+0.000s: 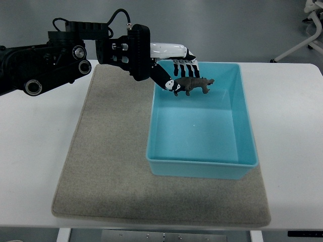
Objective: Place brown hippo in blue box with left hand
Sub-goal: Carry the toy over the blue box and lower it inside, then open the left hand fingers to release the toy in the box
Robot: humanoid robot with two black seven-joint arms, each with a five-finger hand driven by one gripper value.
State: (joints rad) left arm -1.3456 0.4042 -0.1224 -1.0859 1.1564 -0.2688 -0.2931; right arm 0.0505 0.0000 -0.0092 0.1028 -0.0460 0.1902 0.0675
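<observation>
Black jointed left arm enters from the picture's left edge and reaches rightward over the beige felt mat (111,166) lying on the white tabletop (35,151).

Left hand (174,70), black-and-white fingered, is curled around the small brown plastic hippo (194,84). Grip is at the toy's near end; the rest of the body juts out to the right of the fingers, roughly level.

Hippo hangs in the air over the far left corner of the light blue rectangular plastic box (202,161), just inside the rim line. Box interior below and to the right of the hand shows nothing in it.

Right hand not visible anywhere.

Progress, as judged: pickup and carry look done (toy is off the mat and over the box). Left to do: lower or simply open the fingers so the hippo drops inside, then pull the arm clear. A release from here should land in the box, though close to its left wall.
</observation>
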